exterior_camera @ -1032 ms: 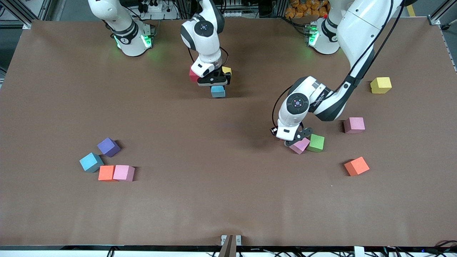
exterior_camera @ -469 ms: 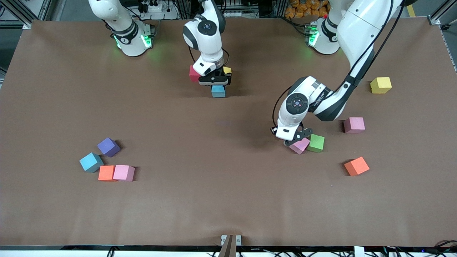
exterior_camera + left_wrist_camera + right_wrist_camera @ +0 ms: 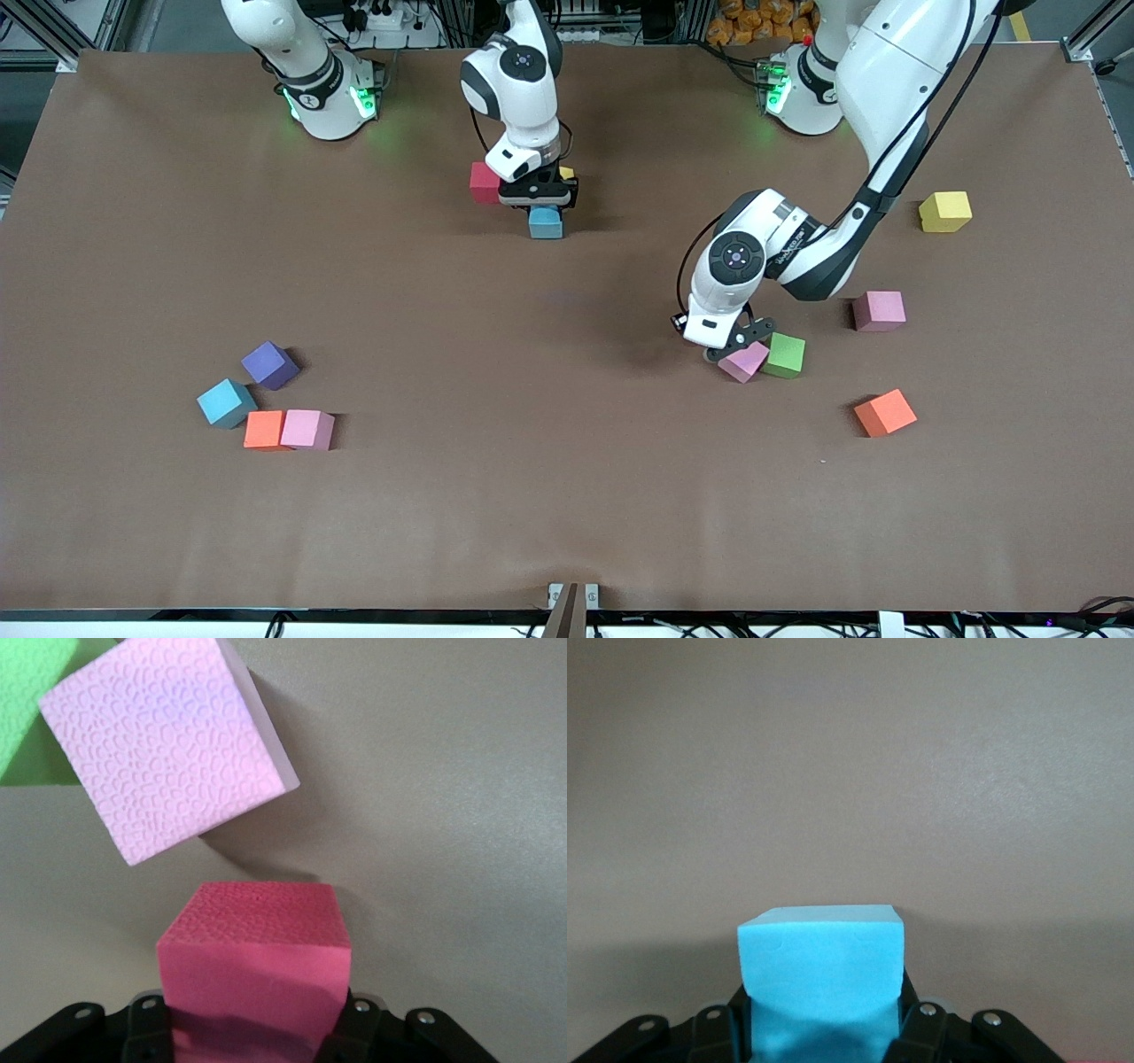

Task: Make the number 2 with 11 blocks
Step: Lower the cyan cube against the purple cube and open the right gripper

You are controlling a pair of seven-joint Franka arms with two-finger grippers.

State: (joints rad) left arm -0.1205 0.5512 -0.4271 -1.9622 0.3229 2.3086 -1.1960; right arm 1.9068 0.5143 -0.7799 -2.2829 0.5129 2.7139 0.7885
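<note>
Right wrist view is showing the right pincer [image 3: 824, 1041] gripping a light blue block [image 3: 822, 970]; it should be lowering it squarely beside the red block [image 3: 485, 183] before letting go. Left pincer [image 3: 252, 1045] is part open around a deep pink block [image 3: 257, 970] close to the pale pink block [image 3: 168, 744], so lifting straight up is avoiding a nudge.

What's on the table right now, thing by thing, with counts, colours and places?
Held blocks: 1; light blue block.
Beside the light blue block: 2; red block, half-hidden yellow block.
Cluster toward the right arm's end: 4; purple block, second light blue block, orange block, pink block.
By the left gripper: 3; deep pink block, pale pink block, green block.
Toward the left arm's end: 3; lone yellow block, lone pink block, lone orange block.
Table: 1, brown.
Right gripper: shut on the light blue block.
Left gripper: part open around the deep pink block.
</note>
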